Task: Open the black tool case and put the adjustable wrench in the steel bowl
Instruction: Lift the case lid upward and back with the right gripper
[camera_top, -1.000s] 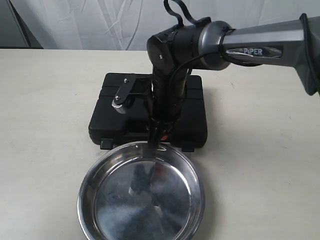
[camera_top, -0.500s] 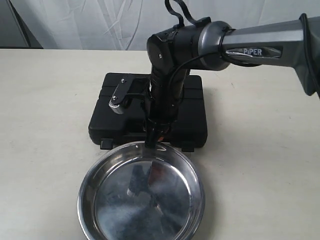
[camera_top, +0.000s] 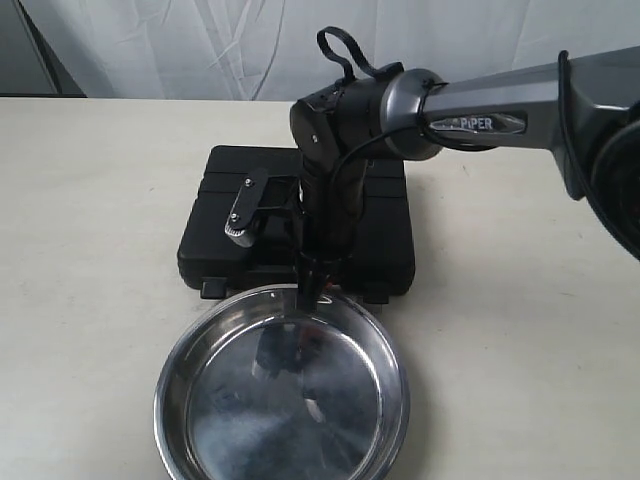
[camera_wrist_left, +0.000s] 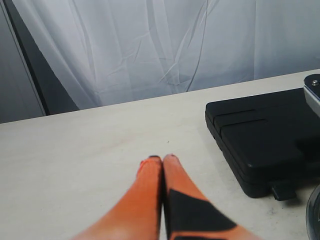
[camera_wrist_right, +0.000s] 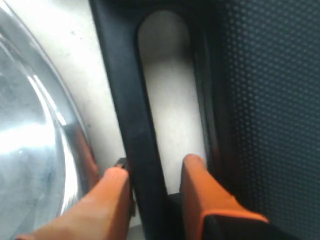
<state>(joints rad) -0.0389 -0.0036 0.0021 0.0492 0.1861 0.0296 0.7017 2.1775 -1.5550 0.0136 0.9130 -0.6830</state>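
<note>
Case: black tool case, stippled matte plastic, closed, on the counter just behind the bowl.
Bowl: steel bowl, round, mirror-polished.
Right fingers: orange, astride the case's handle; grip unclear.
Left fingers: pressed together, empty.

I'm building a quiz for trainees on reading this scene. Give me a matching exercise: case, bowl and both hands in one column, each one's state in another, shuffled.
1. case
2. bowl
3. left hand
4. right hand

A. empty
B. fingers on either side of the handle
C. lid down
D. shut, over the table

Pairs: 1-C, 2-A, 3-D, 4-B
</note>
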